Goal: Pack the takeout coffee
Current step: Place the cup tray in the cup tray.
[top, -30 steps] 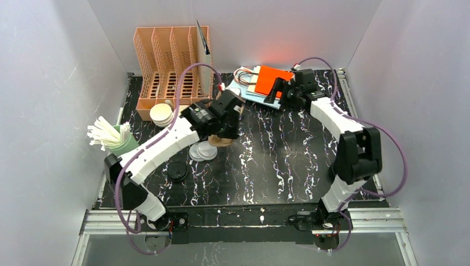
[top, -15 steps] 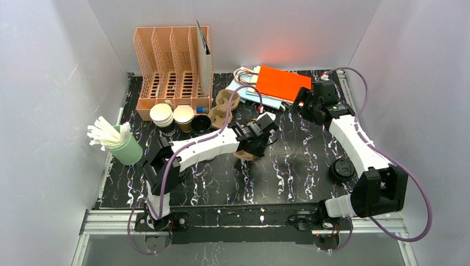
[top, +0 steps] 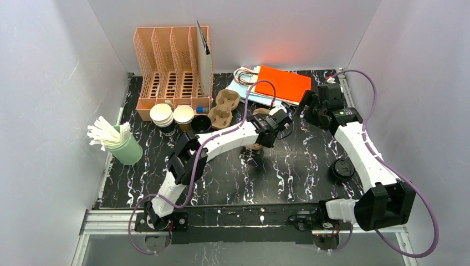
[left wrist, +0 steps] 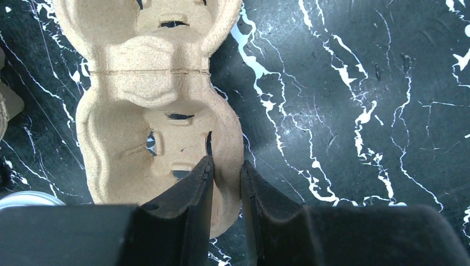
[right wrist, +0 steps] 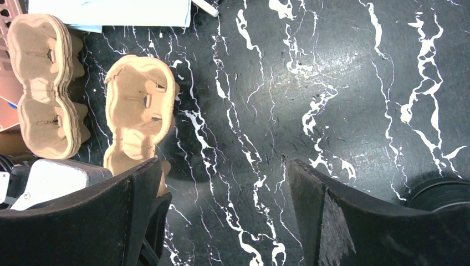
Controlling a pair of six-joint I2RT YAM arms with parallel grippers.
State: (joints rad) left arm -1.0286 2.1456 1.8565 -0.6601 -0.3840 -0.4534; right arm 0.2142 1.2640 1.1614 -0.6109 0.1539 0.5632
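Observation:
Kraft paper cups (top: 183,114), white inside, stand in a cluster by the file rack at the back left; neither gripper is near them. Mid-table, my left gripper (top: 271,124) (left wrist: 226,162) is shut on the rim of a moulded pulp cup carrier (left wrist: 149,116) (right wrist: 141,105), one finger inside a cup well and one outside. The carrier shows partly under the gripper (top: 255,146). My right gripper (top: 310,108) (right wrist: 224,166) hangs open above bare table just right of the carrier, with nothing between its fingers.
A stack of pulp carriers (top: 224,108) (right wrist: 47,83) lies behind. A black cup (top: 200,123) stands beside the kraft cups. A black lid (top: 342,168) (right wrist: 443,191) lies at right. Orange file rack (top: 172,66), orange folder on papers (top: 282,83), green cup of straws (top: 119,144).
My left arm has stretched right and toward the back, carrying the pulp carrier from left of centre to mid-table. My right gripper swung right, off the orange folder.

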